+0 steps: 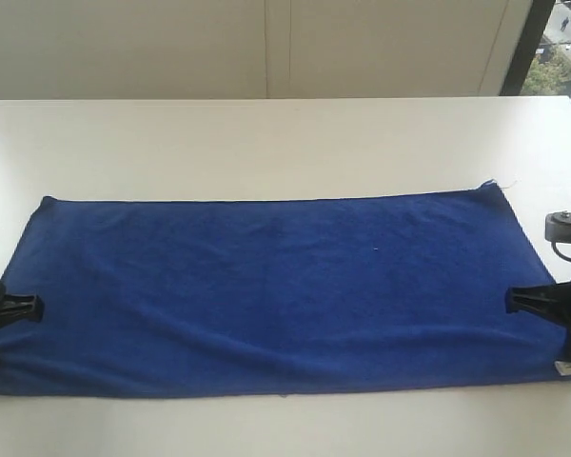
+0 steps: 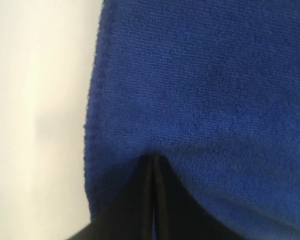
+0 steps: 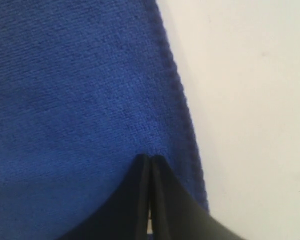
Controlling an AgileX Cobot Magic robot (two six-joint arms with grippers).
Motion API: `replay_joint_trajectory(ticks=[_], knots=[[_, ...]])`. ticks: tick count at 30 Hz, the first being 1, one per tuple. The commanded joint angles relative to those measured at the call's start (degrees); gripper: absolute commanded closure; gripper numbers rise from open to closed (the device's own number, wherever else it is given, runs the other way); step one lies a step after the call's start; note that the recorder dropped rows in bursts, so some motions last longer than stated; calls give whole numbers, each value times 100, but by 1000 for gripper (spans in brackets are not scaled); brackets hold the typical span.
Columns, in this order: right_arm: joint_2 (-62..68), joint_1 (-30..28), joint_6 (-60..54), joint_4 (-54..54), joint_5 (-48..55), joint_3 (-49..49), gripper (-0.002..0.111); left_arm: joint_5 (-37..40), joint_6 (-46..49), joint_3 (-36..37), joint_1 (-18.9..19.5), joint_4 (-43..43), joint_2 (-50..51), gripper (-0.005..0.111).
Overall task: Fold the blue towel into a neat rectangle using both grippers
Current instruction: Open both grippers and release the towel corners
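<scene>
While the blue towel [image 1: 266, 286] lies spread flat on the white counter [image 1: 266, 143], long axis left to right, the left hand [image 1: 38, 307] and right hand [image 1: 510, 300] sit closed at its short edges, tips on the cloth. Open counter stretches beyond its far edge. Frame sides cut off both hands; whether they pinch cloth is unclear.

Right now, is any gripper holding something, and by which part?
Cannot tell. The left gripper and right gripper are both shut, tips near the short edges of the towel, but no pinched cloth shows clearly.
</scene>
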Motion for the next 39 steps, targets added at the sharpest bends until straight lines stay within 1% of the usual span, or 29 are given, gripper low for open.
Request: replay_joint_trajectory(ticks=[1, 6, 11, 17, 20, 28, 31, 32, 34, 36, 38, 39], knots=[[56, -8, 34, -119, 339, 111, 108, 630, -33, 130, 28, 231, 129, 107], [56, -8, 34, -84, 338, 111, 108, 739, -70, 85, 28, 231, 118, 107], [8, -8, 34, 99, 107, 111, 108, 605, -70, -48, 18, 193, 118, 107], [-156, -8, 23, 135, -245, 100, 108, 244, -130, -112, 18, -130, 118, 107], [-356, -8, 34, 135, -369, 92, 108, 253, -118, -152, 18, -131, 93, 107], [-1152, -8, 34, 135, -317, -124, 108, 515, -117, -559, 18, -131, -544, 107], [-1421, -8, 34, 146, -327, -189, 108, 542, 116, -719, 18, -131, -877, 107], [-1503, -8, -29, 193, -339, -213, 108, 542, 229, -786, 18, -131, -958, 107], [-1615, -8, -696, 565, -191, -307, 108, 560, 649, -917, 18, -131, -1160, 107], [-1639, -8, -1398, 1211, -42, -419, 108, 714, 1036, -1076, 18, -131, -1371, 107], [-1662, -8, -1903, 1704, 91, -549, 108, 992, 1138, -1278, 18, -131, -1558, 107], [-1676, -8, -2023, 1780, 154, -612, 108, 1160, 1138, -1408, 28, -131, -1657, 107]])
